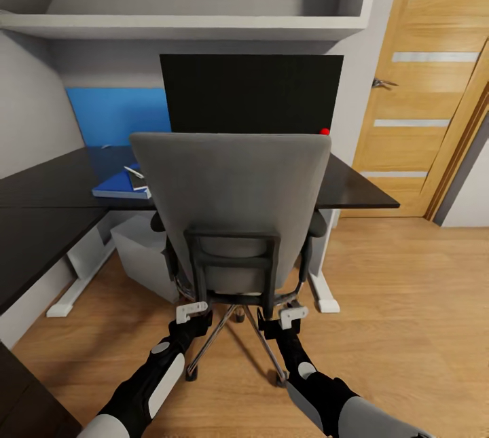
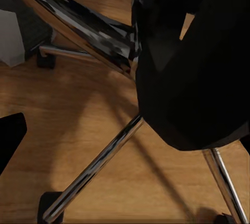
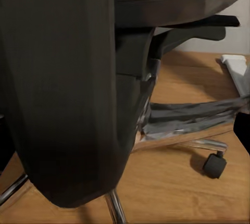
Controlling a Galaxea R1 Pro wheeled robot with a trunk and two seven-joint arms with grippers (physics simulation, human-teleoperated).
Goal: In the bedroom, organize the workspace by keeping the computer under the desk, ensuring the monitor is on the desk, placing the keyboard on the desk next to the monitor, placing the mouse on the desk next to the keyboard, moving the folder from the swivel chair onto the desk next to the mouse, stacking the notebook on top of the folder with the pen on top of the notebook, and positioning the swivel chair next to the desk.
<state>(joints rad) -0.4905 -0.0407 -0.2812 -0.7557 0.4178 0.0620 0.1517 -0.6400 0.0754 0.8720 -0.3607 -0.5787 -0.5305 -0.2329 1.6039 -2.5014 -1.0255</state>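
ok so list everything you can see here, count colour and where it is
swivel chair: 1, grey back, black frame, chrome base, pushed up to the desk, facing it
desk: 1, glossy black top, white legs, L-shaped, along the left wall and ahead
monitor: 1, black screen with red dot, standing on the desk behind the chair
folder: 1, bright blue, flat on the desk left of the chair
notebook: 1, mostly hidden by the chair, on the folder
pen: 1, silvery white, above the folder
computer: 1, light grey, on the floor under the desk
door: 1, wooden with frosted strips, at right
left gripper: 1, white-tipped, at the chair's lower frame
right gripper: 1, white-tipped, at the chair's lower frame
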